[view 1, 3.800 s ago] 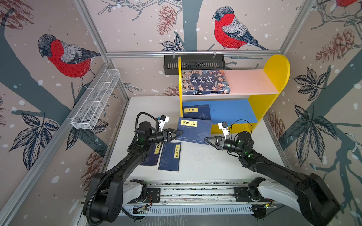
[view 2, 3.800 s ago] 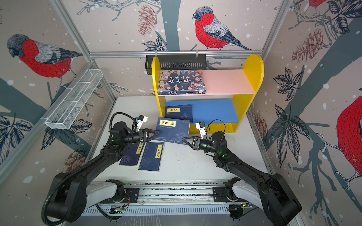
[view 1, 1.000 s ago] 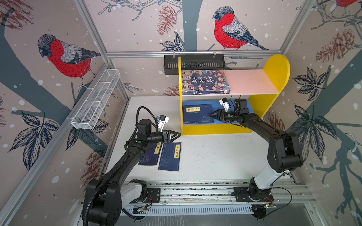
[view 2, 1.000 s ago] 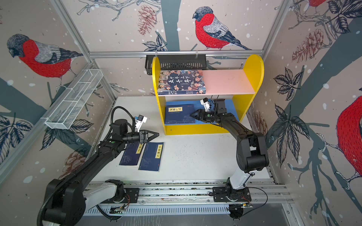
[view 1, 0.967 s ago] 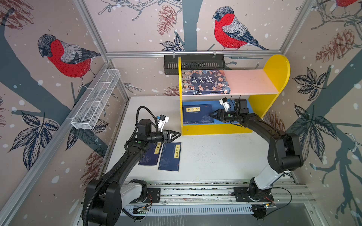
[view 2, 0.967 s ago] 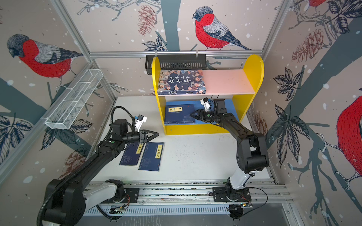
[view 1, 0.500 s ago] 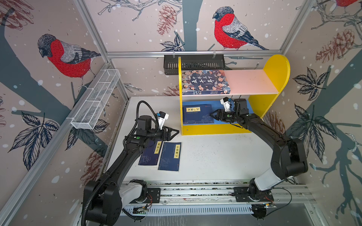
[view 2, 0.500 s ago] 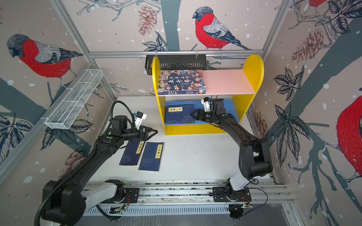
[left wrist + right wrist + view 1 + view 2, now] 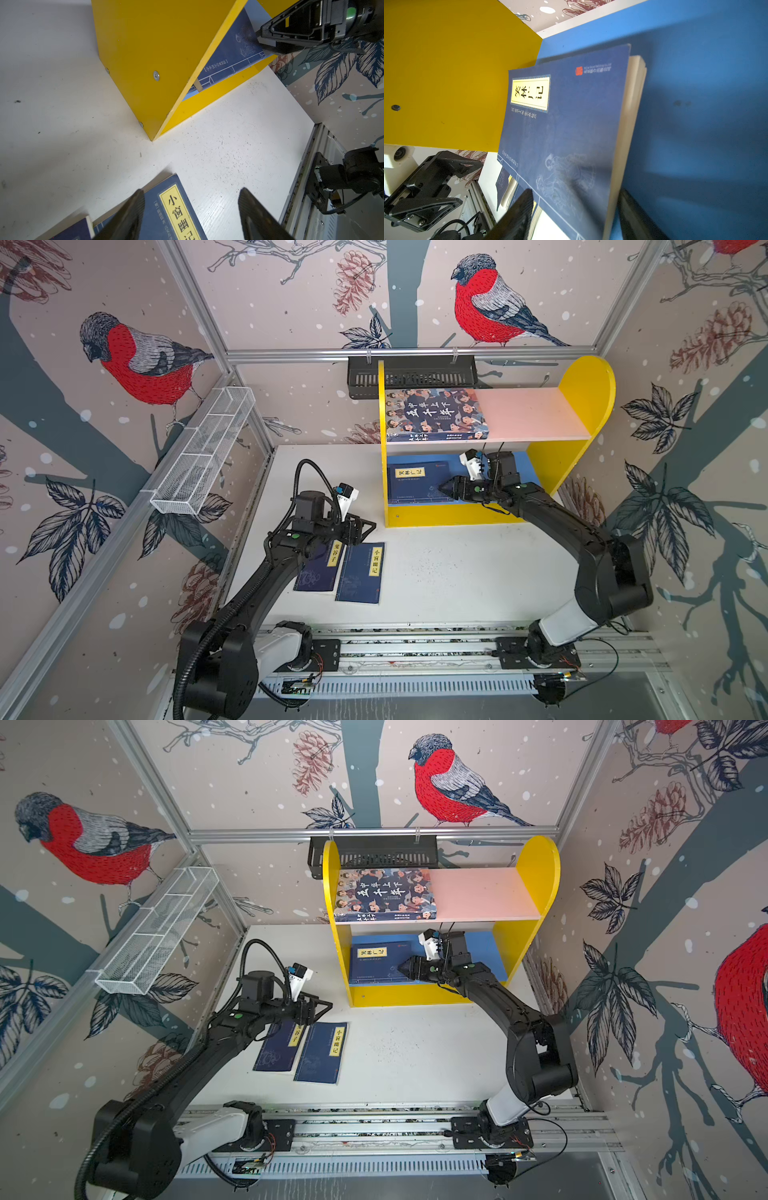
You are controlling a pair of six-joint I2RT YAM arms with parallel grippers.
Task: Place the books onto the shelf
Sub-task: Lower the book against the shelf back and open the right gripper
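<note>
1. Right gripper (image 9: 444, 488): jaws apart at the edge of a navy book (image 9: 415, 485), which lies flat on the blue board (image 9: 528, 466) of the shelf (image 9: 582, 381), centre-right.
2. Left gripper (image 9: 368, 529): open and empty, above two yellow-labelled paperbacks (image 9: 360, 572) on the table (image 9: 457, 572), lower centre.
3. Faces book (image 9: 434, 414): on the pink board (image 9: 532, 414).

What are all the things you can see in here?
navy books on the table: two, dark blue with yellow labels, side by side on the white table
shelved navy book: one showing, on the blue lower board
big book: one, cartoon faces, on the pink upper board
shelf: one, yellow sides, at the back
black rack: one, back wall
wire basket: one, white, left wall
left gripper: open, above the table books
right gripper: open, at the shelved book's edge
</note>
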